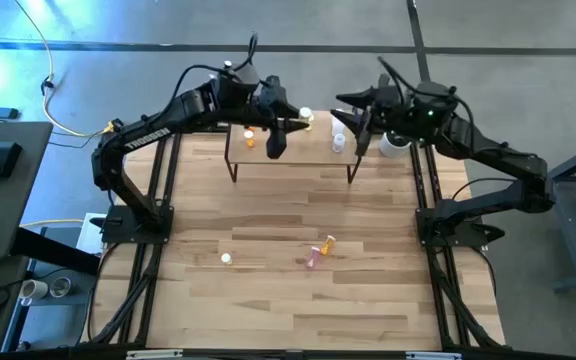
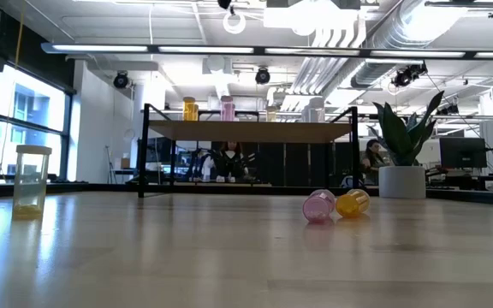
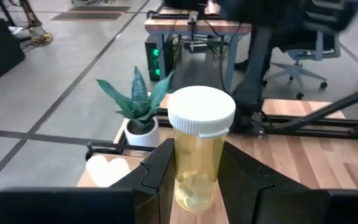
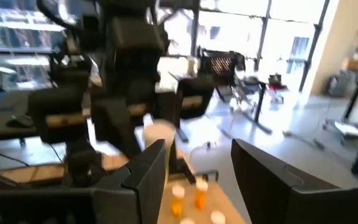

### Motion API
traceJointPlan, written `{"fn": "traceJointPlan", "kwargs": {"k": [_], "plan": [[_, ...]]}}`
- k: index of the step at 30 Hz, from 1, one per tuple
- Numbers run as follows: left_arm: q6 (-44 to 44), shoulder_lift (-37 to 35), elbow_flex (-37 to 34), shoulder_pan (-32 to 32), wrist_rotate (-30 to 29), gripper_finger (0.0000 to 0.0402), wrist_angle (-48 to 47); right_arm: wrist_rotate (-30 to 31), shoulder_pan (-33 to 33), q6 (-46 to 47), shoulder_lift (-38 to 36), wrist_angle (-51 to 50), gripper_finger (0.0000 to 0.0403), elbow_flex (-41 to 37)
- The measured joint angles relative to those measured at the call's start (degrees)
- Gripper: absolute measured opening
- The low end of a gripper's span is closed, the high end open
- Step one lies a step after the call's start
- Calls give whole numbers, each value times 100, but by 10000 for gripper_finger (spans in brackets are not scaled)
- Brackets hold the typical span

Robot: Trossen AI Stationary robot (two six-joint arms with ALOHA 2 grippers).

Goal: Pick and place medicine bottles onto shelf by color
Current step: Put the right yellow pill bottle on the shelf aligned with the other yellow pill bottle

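- high view: left gripper (image 1: pixel 278 140) hangs over the shelf (image 1: pixel 290 148); right gripper (image 1: pixel 360 130) is above the shelf's other end, beside a clear bottle (image 1: pixel 339 143).
- low view: pink bottle (image 2: pixel 318 206) and orange bottle (image 2: pixel 352 203) lie on their sides, touching, on the counter (image 2: pixel 229 257).
- left wrist view: jaws clamp an upright yellow bottle (image 3: pixel 196 155) with a white cap, long axis vertical.
- right wrist view: jaws stand apart, nothing between them.

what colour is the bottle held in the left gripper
Translucent yellow pill bottle with a white cap, clearest in the left wrist view.
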Motion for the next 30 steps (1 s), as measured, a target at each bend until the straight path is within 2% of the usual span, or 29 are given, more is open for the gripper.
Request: {"fn": "traceJointPlan", "kwargs": {"k": [7, 10, 15, 22, 30], "plan": [[18, 17, 2, -198, 43, 93, 7, -1119, -298, 57, 145, 730, 174, 0], [43, 112, 9, -231, 252, 93, 14, -1442, -388, 172, 227, 989, 174, 0], [-53, 331, 9, -231, 459, 93, 18, -1643, -421, 328, 362, 894, 174, 4], [42, 514, 7, -257, 450, 93, 28, -1656, -421, 360, 448, -130, 174, 4], [50, 668, 4, -259, 335, 93, 85, -1656, -416, 508, 493, -538, 174, 7]]}}
